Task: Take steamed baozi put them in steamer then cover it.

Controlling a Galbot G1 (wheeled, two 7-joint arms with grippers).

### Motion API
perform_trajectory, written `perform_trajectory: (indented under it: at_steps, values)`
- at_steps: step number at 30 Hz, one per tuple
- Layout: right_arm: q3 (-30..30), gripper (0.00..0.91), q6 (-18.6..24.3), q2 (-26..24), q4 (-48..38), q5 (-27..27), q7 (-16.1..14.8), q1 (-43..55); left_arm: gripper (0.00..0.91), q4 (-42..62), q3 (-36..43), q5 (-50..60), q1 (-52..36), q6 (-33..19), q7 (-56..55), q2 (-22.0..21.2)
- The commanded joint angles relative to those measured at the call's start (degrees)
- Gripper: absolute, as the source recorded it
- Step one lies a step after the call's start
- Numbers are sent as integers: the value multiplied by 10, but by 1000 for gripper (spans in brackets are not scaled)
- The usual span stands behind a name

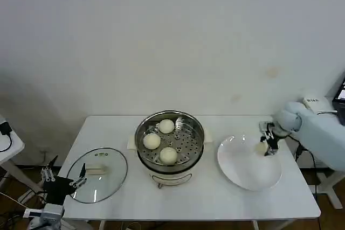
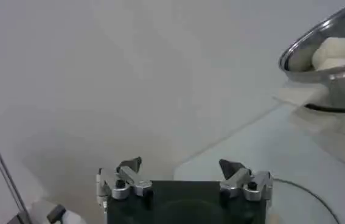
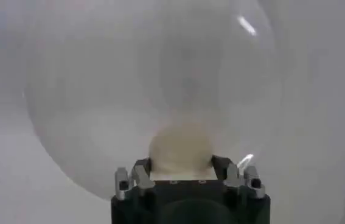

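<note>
Last steamed baozi [image 1: 262, 146] lifted just above plate [image 1: 242, 173] right of steamer [image 1: 170, 144], bracketed by right gripper [image 3: 181, 171] jaws, closed against sides. Judged soft, light: gripped gently across middle. Left gripper [image 2: 184, 176] parked open beside lid [image 1: 108, 179].

The right arm [image 1: 318, 127] wears a smooth pale blue-white shell ending in a rounded wrist joint, and behind the claw a thin black cable loops off it. Each gripper, right [image 3: 181, 167] and left [image 2: 181, 170], has a black block body carrying silver metal knuckles with dark screw heads and black-tipped fingers [image 2: 129, 164].
</note>
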Motion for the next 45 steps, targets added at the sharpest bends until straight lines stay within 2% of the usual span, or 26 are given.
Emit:
perform_trajectory:
  at_steps: [1, 6, 12, 18, 22, 28, 33, 45]
  values:
    - [-135, 685, -43, 4, 96, 99, 5, 195, 907, 2, 1, 1, -5, 0, 0, 1]
    - [-207, 685, -68, 52, 117, 184, 20, 299, 907, 1, 3, 3, -11, 0, 0, 2]
    - [-256, 685, -119, 107, 146, 270, 56, 347, 907, -2, 0, 1, -9, 0, 0, 7]
    - [-283, 685, -165, 187, 151, 373, 102, 350, 907, -10, 3, 1, -12, 4, 1, 1]
    - [-291, 685, -182, 236, 148, 414, 117, 342, 907, -17, 3, 1, -11, 5, 1, -2]
    - [-292, 695, -206, 268, 140, 485, 146, 313, 907, -19, 0, 0, -10, 4, 0, -5]
    - [-291, 695, -221, 274, 134, 468, 154, 280, 907, -22, 0, 0, -11, 4, 0, -9]
    - [-274, 695, -228, 266, 96, 402, 151, 228, 907, -16, -8, -3, -10, 2, 0, -7]
